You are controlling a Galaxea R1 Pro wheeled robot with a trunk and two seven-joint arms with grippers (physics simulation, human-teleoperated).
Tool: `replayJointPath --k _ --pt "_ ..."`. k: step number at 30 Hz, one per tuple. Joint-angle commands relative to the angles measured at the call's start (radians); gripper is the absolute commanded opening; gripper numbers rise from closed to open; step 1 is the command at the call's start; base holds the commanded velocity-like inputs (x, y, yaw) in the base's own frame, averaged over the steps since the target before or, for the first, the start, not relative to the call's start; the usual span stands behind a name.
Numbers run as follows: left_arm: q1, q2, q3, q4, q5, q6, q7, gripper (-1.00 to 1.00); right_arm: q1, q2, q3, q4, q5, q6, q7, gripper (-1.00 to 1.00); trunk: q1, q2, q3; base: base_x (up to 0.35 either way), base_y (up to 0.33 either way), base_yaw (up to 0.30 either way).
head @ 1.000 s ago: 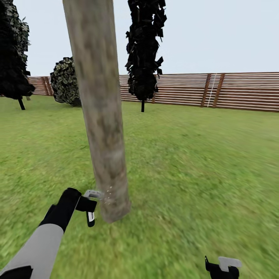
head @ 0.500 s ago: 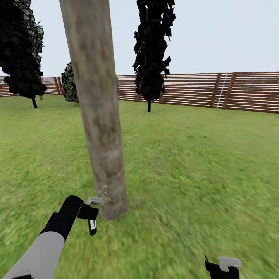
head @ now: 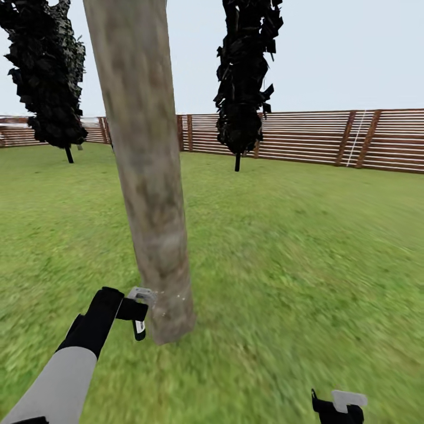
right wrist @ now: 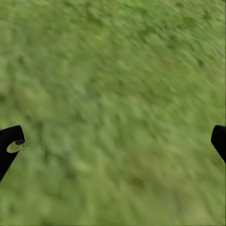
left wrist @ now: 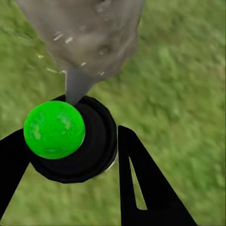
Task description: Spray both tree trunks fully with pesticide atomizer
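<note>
At the foot of the tree trunk (head: 154, 235), the left pincer (head: 140, 313) still grips the pesticide atomizer (left wrist: 70, 139), nozzle nearly touching bark; the camera has swung left. The right pincer (head: 338, 406) hangs open.

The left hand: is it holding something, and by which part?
Yes. The left hand holds the pesticide atomizer, its fingers on either side of the round black body below the green top, nozzle towards the tree trunk.

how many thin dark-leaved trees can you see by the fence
2: one dark-leaved tree at far left before the fence, another right of the thick trunk. That trunk may hide more.
</note>
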Motion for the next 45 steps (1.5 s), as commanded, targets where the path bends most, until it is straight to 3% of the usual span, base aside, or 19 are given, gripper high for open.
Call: replayJointPath --k 1,3,14,19,22,29,38,45 --pt "-0.001 -0.001 0.002 -0.001 -0.01 0.004 -0.011 -1.0 -0.001 0.0 -0.004 0.002 0.011 -0.003 -0.007 1.0 0.0 0.0 -0.001 0.146 -0.211 0.224" --pt "-0.002 -0.001 0.002 -0.021 -0.01 0.031 -0.011 -1.0 -0.001 0.0 -0.004 0.002 0.011 -0.003 -0.007 1.0 0.0 0.0 -0.001 0.025 -0.273 0.039" --pt "-0.006 -0.001 0.002 -0.038 -0.01 0.035 -0.011 -1.0 -0.001 0.0 -0.004 0.002 0.011 -0.003 -0.007 1.0 0.0 0.0 -0.001 -0.071 -0.286 0.004" --pt "-0.012 0.001 0.003 -0.038 -0.011 0.041 -0.011 -1.0 -0.001 0.0 -0.004 0.002 0.011 -0.003 -0.007 1.0 0.0 0.0 -0.001 -0.164 -0.279 0.214" --pt "-0.024 0.005 0.002 -0.038 -0.011 0.077 -0.01 -1.0 -0.001 0.0 -0.004 0.002 0.011 -0.003 -0.007 1.0 0.0 0.0 -0.001 -0.162 -0.274 0.268" --pt "-0.018 0.003 0.003 -0.038 -0.009 0.083 0.105 -1.0 -0.001 0.0 -0.004 0.002 0.011 -0.003 -0.007 1.0 0.0 0.0 -0.001 0.047 -0.285 0.272" --pt "-0.012 -0.003 0.007 -0.025 -0.005 0.08 0.114 -1.0 -0.001 0.0 -0.004 0.002 0.011 -0.003 -0.007 1.0 0.0 0.0 -0.001 0.214 -0.242 0.231" --pt "-0.001 0.022 0.014 -0.017 -0.003 0.07 0.117 -1.0 -0.001 0.0 -0.004 0.002 0.011 -0.003 -0.007 1.0 0.0 0.0 -0.001 0.163 -0.241 0.078"
